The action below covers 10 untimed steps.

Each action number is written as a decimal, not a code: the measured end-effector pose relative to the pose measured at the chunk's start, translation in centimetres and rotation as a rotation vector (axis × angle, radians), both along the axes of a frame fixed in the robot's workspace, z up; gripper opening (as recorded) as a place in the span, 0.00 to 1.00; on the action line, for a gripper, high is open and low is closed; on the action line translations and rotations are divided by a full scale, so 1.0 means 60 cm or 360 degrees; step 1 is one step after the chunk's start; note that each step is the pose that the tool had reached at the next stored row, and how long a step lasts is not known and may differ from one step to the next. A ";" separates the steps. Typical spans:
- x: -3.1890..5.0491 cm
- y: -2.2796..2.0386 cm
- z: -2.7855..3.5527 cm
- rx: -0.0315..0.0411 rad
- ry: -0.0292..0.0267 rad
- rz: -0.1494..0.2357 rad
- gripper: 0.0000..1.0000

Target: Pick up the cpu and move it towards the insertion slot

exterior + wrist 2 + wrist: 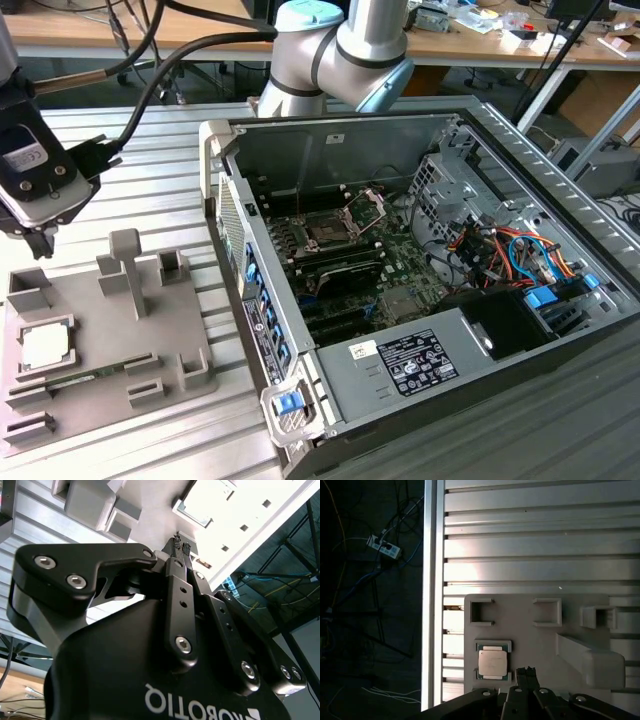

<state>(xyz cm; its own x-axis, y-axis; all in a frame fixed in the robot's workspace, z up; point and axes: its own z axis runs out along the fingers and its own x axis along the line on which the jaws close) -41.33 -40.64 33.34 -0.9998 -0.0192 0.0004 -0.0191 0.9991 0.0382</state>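
The cpu (493,662), in the tray (540,645) by the table (520,540) edge, is judged light, rigid and fragile; grip opposite edges. The claw (525,671) hangs clenched, empty, near it.

The cpu (45,346) lies in the tray (105,335) at the exterior view's left.

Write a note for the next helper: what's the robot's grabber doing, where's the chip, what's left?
Gripper: jaws shut, empty, hovering over the grey tray near the cpu.
The cpu: flat in its tray recess, not picked up.
Insertion slot: on the motherboard in the open computer case, to the exterior view's right of the tray.
Done: nothing yet. Left: pick-up and move to the slot.
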 end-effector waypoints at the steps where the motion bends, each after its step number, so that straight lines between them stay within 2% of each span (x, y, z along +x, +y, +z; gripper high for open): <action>1: 0.000 0.0000 0.000 0.0000 0.00000 0.0000 0.11; 10: -0.004 0.0000 -0.001 0.0000 0.00000 0.0000 0.11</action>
